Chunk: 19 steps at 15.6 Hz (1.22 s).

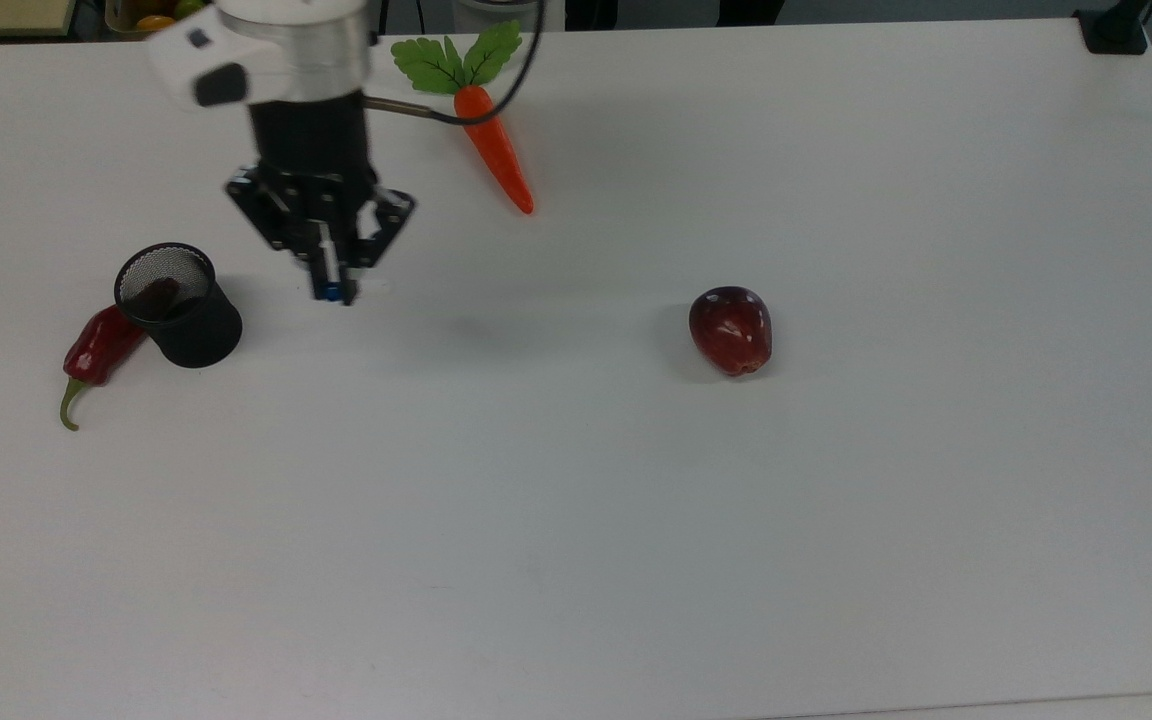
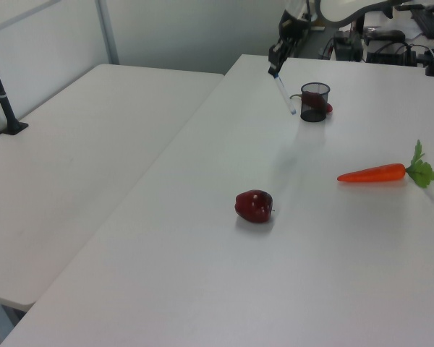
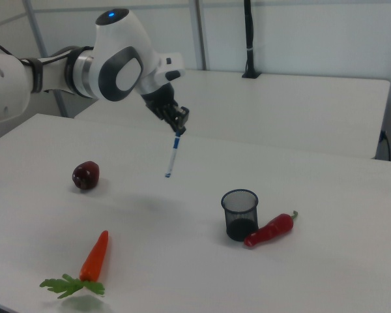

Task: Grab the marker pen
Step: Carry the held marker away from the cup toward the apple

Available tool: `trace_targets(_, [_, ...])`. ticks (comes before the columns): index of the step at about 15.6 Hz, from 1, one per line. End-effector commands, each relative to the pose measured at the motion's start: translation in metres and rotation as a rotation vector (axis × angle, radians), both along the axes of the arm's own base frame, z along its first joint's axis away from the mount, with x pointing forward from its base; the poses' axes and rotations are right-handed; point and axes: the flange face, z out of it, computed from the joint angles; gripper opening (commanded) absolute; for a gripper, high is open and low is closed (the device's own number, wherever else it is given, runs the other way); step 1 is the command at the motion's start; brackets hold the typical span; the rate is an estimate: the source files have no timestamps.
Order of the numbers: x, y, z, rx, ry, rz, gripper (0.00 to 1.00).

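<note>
gripper [image 3: 178, 128] clamped on marker pen [image 3: 173, 155], airborne

White marker pen [image 3: 173, 156] with blue ends; black mesh cup [image 3: 240, 214]; orange carrot [image 1: 494, 146], green leaves; apple [image 1: 731, 329] apparently dark red.

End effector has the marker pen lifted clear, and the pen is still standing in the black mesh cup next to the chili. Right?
Partly. The end effector does hold the marker pen lifted clear, but the pen is not in the black mesh cup. The right view shows it hanging in the air, apart from the cup. The chili lies against the cup.
</note>
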Motion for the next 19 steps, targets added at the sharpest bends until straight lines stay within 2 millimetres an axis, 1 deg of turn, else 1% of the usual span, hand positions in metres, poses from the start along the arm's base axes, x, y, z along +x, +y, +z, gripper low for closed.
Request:
trace_targets(1, [-0.013,0.043,-0.016,0.008,0.132,0.037,0.07])
trace_targets(3, [-0.019,0.064,-0.028,0.005,0.206,0.065,0.07])
trace_targets(6, [-0.028,0.091,-0.047,-0.004,0.309,0.106,0.07])
trace_targets(9, [-0.027,0.109,-0.079,-0.014,0.375,0.129,0.07])
trace_targets(11, [-0.022,0.113,-0.105,-0.017,0.402,0.136,0.07])
trace_targets(13, [-0.017,0.115,-0.136,-0.024,0.442,0.14,0.07])
trace_targets(14, [-0.017,0.114,-0.144,-0.027,0.454,0.142,0.07])
trace_targets(17, [-0.013,0.116,-0.146,-0.022,0.427,0.146,0.11])
trace_targets(18, [-0.013,0.116,-0.146,-0.023,0.427,0.147,0.14])
trace_targets(19, [-0.013,0.115,-0.146,-0.024,0.429,0.146,0.2])
